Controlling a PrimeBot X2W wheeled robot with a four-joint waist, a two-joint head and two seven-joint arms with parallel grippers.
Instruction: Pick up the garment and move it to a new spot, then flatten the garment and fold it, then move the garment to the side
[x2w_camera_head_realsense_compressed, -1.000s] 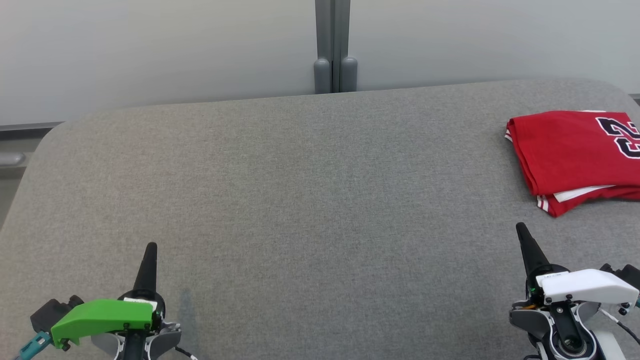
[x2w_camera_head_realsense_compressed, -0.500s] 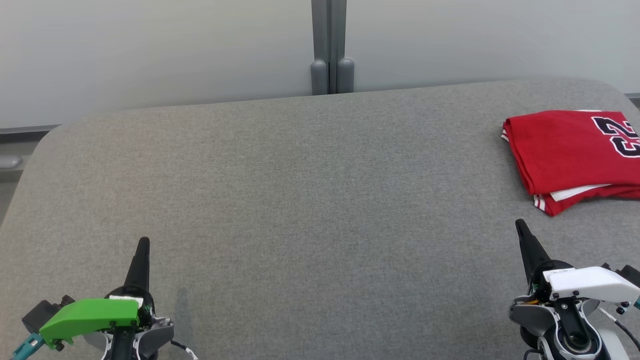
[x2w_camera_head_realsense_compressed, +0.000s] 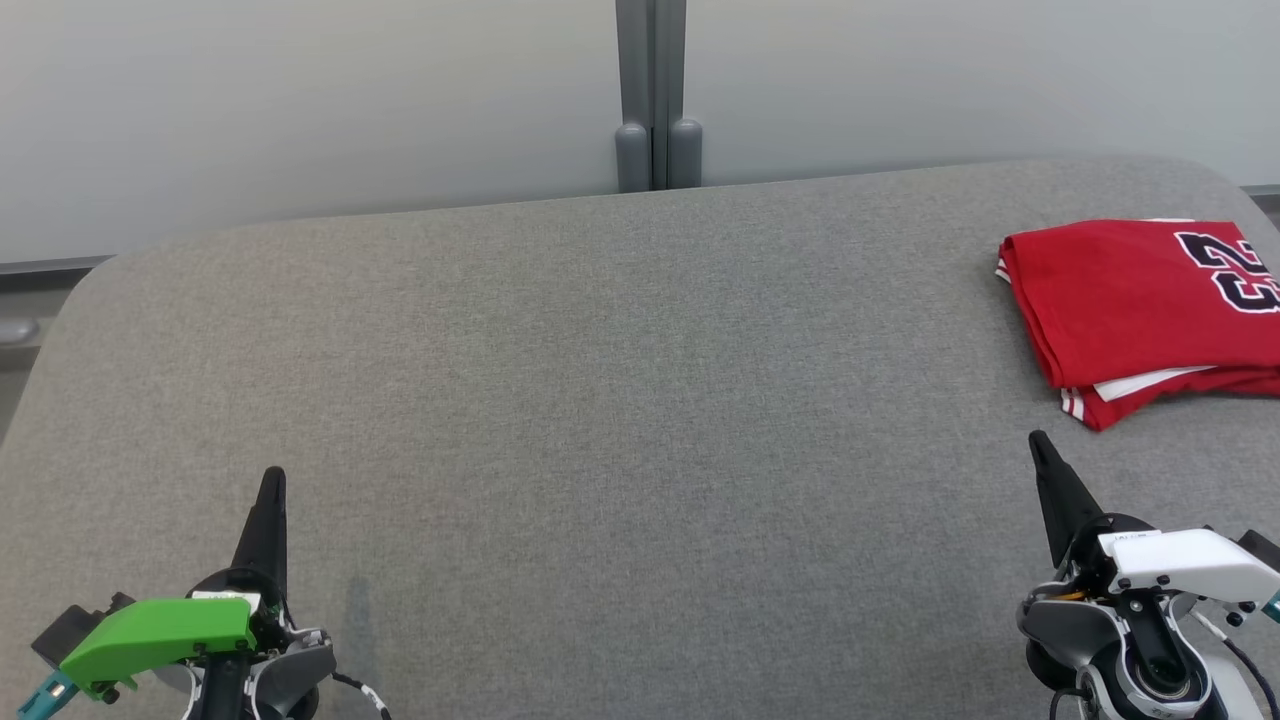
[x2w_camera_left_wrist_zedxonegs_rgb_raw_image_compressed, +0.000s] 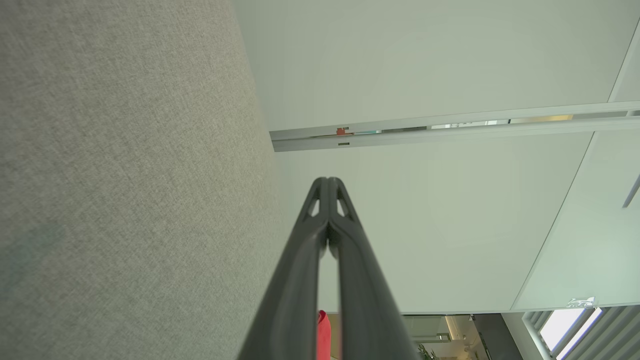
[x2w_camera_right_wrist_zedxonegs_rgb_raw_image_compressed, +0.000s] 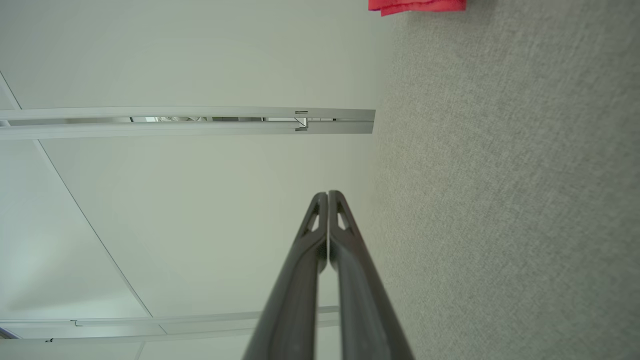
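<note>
The garment (x2w_camera_head_realsense_compressed: 1130, 300) is a red jersey with dark numbers, folded into a compact stack at the far right of the grey table (x2w_camera_head_realsense_compressed: 600, 380). Its edge also shows as a red strip (x2w_camera_right_wrist_zedxonegs_rgb_raw_image_compressed: 417, 6) in the right wrist view and as a red sliver (x2w_camera_left_wrist_zedxonegs_rgb_raw_image_compressed: 324, 335) between the fingers in the left wrist view. My left gripper (x2w_camera_head_realsense_compressed: 271, 480) hovers at the lower left, shut and empty, with its tips pressed together (x2w_camera_left_wrist_zedxonegs_rgb_raw_image_compressed: 327, 181). At the lower right my right gripper (x2w_camera_head_realsense_compressed: 1038, 442) is shut too, empty, just in front of the garment with a gap between them; its tips touch (x2w_camera_right_wrist_zedxonegs_rgb_raw_image_compressed: 327, 194).
A pale wall with a grey vertical post (x2w_camera_head_realsense_compressed: 652, 95) stands behind the table's far edge. The table's rounded corners sit at the far left (x2w_camera_head_realsense_compressed: 95, 275) and far right (x2w_camera_head_realsense_compressed: 1215, 180).
The whole head picture has shifted slightly left, so the camera moved. Both grippers sit a little higher and further left in the picture; they stay shut. The garment lies as before.
</note>
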